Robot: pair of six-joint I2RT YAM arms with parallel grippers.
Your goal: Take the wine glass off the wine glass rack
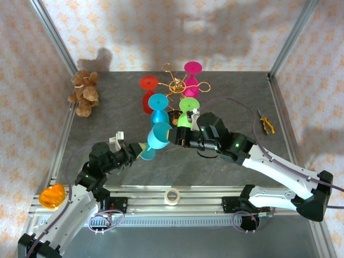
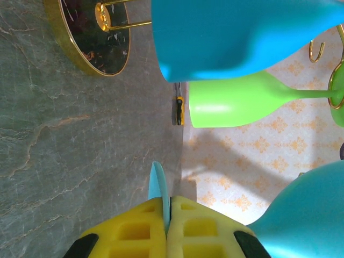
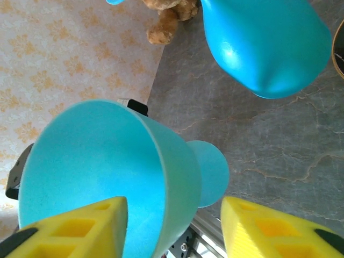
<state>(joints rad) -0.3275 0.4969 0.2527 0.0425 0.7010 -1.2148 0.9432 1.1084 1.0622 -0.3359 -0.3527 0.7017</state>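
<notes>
The left claw (image 2: 167,215) is closed tight on the thin round foot of the turquoise wine glass (image 1: 159,135), pinching the disc edge-on between its yellow pads. The right claw (image 1: 173,135) stands part open astride the rim of that glass: in its wrist view one finger (image 3: 80,231) sits at the inside of the bowl, and the other is outside with a gap to the wall, so it grips nothing yet.

The glass lies on its side in the air, near of the wine glass rack (image 1: 176,85) and clear of it, between the two claws above the counter (image 1: 236,97).

The lifting-off looks done, and the step in hand seems to be a pass from left to right. The next move calls for the right claw to pinch the bowl wall gently and squarely, with the left keeping its hold until that grip is sure.

Counted:
- Five glasses: the held one and four at the rack, which are red (image 1: 148,102), magenta (image 1: 192,88), blue (image 1: 159,115) and green (image 1: 185,119).
- One rack.
- One teddy bear (image 1: 83,92), far left.
- One pair of pliers (image 1: 266,124), right.
- One roll of tape (image 1: 172,196), near.
- One orange object (image 1: 52,196), near left.
</notes>
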